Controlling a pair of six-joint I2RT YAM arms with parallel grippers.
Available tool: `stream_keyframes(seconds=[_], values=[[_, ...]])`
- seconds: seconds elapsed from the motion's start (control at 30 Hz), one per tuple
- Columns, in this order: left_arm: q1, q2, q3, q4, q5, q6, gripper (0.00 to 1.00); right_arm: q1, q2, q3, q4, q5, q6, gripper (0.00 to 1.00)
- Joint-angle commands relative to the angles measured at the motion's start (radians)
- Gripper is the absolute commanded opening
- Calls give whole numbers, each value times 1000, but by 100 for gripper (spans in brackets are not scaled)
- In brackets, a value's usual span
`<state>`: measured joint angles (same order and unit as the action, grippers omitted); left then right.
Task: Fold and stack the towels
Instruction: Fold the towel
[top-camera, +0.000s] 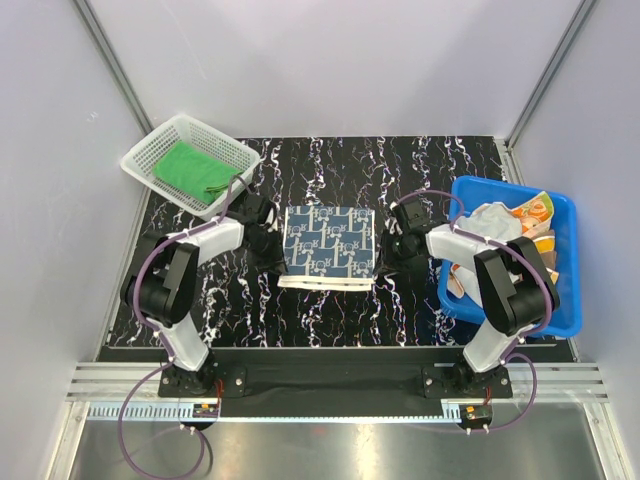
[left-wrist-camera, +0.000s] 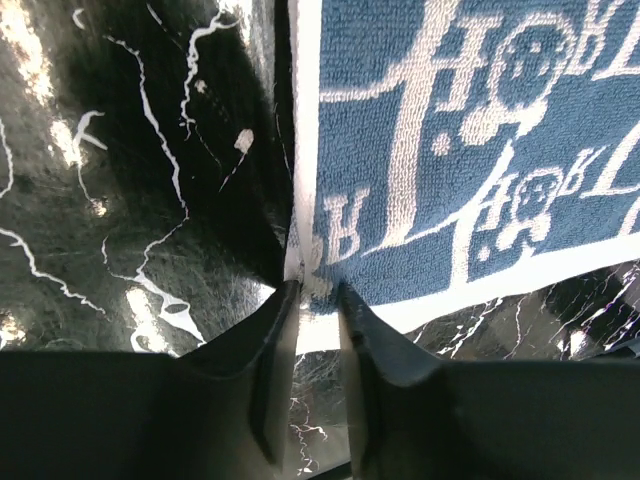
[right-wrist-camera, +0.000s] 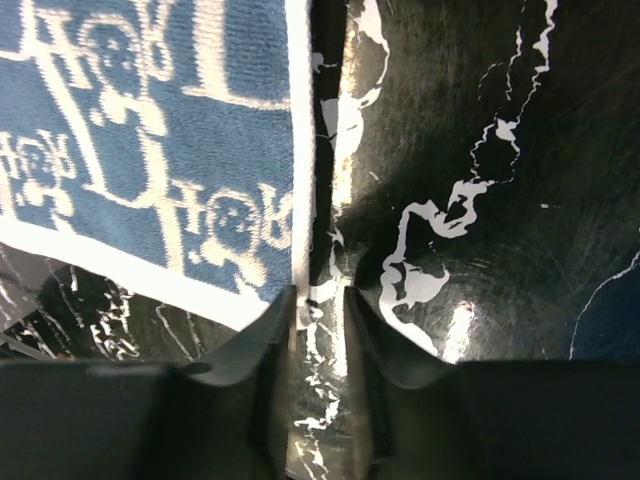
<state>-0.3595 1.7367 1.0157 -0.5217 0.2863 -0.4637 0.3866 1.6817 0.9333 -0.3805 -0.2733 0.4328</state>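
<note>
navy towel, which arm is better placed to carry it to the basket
Probably left: the left gripper sits at the left edge of the navy towel, nearest the basket; the right gripper is on the far side.

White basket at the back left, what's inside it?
A folded green towel lies inside the white basket. Whether anything sits beneath the towel cannot be seen, since it covers most of the floor.

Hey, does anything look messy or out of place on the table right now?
Mostly tidy. The navy towel lies folded mid-table, but a pale layer peeks out along its near edge, so the fold looks uneven. In the blue tub the other towels sit crumpled.
</note>
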Motion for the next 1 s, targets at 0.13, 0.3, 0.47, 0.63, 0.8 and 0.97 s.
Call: stream_keyframes(seconds=[0.13, 0.3, 0.47, 0.63, 0.8, 0.97], values=[[-27, -29, 7, -4, -85, -1, 18, 18, 7, -28, 57, 43, -17, 13], [-41, -55, 27, -58, -130, -1, 16, 20, 7, -31, 64, 36, -17, 5], [-41, -94, 37, -86, -168, -1, 31, 21, -31, -33, 52, 45, 0, 18], [-41, -88, 31, -66, -131, -4, 30, 23, -76, -21, 40, 56, 21, 27], [-42, -59, 3, -26, -93, -12, 20, 38, -50, -16, 54, 43, 20, 31], [-42, -49, -20, -11, -88, -10, 12, 61, -5, -30, 84, 42, 21, 32]])
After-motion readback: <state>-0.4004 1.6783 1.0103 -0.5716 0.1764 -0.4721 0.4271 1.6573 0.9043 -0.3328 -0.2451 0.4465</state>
